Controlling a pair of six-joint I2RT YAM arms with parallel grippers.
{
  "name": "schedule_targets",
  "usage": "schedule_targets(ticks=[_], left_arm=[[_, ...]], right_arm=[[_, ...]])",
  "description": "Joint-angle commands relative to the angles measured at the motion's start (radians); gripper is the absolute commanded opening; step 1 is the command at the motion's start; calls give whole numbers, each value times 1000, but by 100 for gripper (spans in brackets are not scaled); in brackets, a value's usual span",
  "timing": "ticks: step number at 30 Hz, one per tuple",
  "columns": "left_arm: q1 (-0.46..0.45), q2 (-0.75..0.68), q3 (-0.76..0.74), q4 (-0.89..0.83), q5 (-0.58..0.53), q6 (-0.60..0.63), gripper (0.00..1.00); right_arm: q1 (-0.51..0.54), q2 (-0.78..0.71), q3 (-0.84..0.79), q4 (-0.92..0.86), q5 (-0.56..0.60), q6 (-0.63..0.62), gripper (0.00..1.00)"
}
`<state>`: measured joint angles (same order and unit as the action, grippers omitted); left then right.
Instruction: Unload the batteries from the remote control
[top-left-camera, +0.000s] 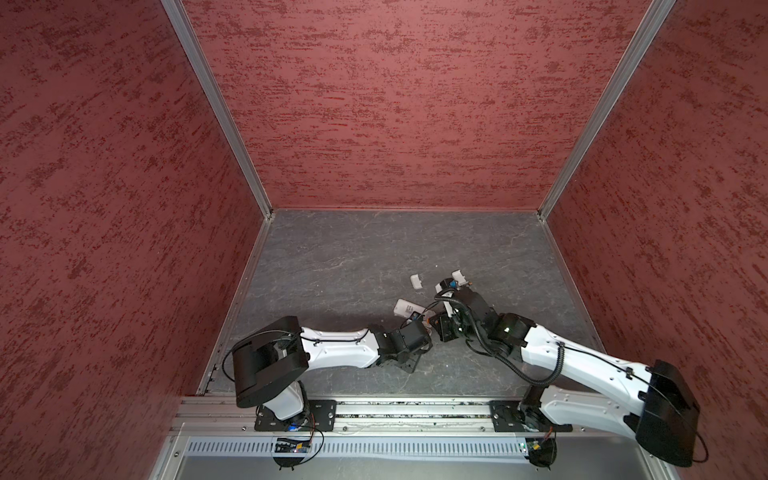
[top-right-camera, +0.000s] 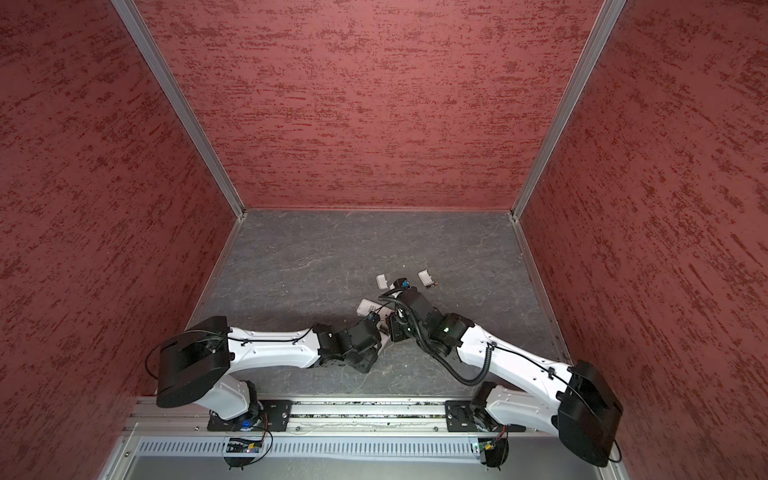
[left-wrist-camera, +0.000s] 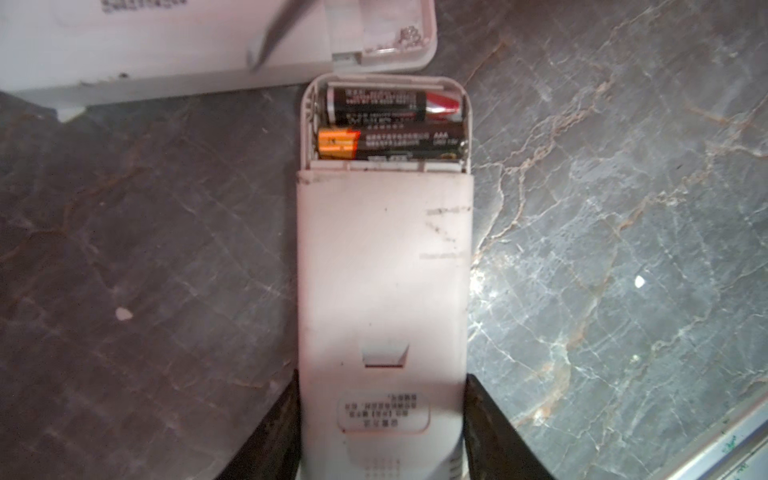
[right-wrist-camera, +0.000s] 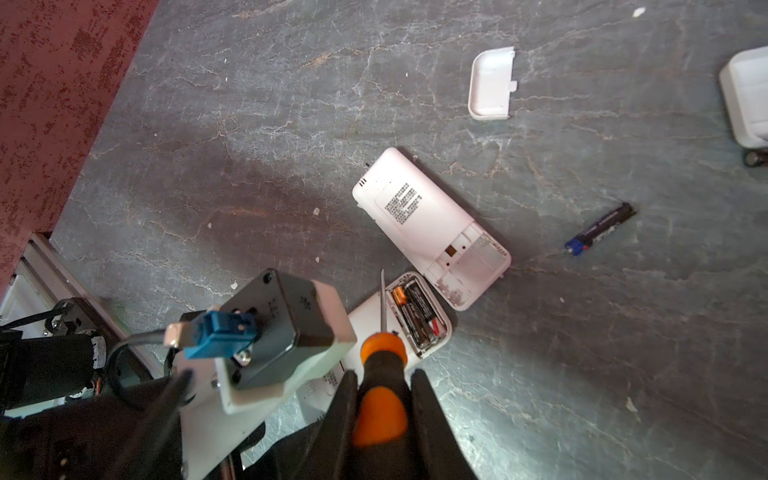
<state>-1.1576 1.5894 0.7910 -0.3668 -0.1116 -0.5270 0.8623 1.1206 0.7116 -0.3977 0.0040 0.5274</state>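
White remote (left-wrist-camera: 382, 257) is clamped in your left hand (left-wrist-camera: 382, 376), screwdriver (right-wrist-camera: 382, 345) in your right hand (right-wrist-camera: 382, 374); next, lever both batteries (left-wrist-camera: 390, 124) out

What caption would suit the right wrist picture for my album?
Right gripper holds a screwdriver beside two batteries in an open remote.

The worktop (left-wrist-camera: 623, 216) looks like grey veined stone with a soft sheen; the remote control (left-wrist-camera: 382, 270) is scuffed matt white plastic; the batteries (left-wrist-camera: 390, 139) wear glossy wrap; the screwdriver (right-wrist-camera: 380, 411) has a smooth plastic handle and a metal shaft.
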Motion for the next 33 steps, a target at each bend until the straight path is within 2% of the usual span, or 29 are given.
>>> schedule_targets(ticks=[1, 7, 11, 33], left_arm=[[-14, 44, -55, -63, 111, -34, 34], [-14, 65, -55, -66, 110, -37, 34], [-15, 76, -52, -65, 112, -39, 33], [-31, 76, -53, -65, 102, -41, 32]], right_arm=[[-2, -20, 21, -79, 13, 18, 0], [-2, -123, 14, -234, 37, 63, 0], [-3, -166, -7, -269, 37, 89, 0], [-2, -71, -9, -167, 5, 64, 0]])
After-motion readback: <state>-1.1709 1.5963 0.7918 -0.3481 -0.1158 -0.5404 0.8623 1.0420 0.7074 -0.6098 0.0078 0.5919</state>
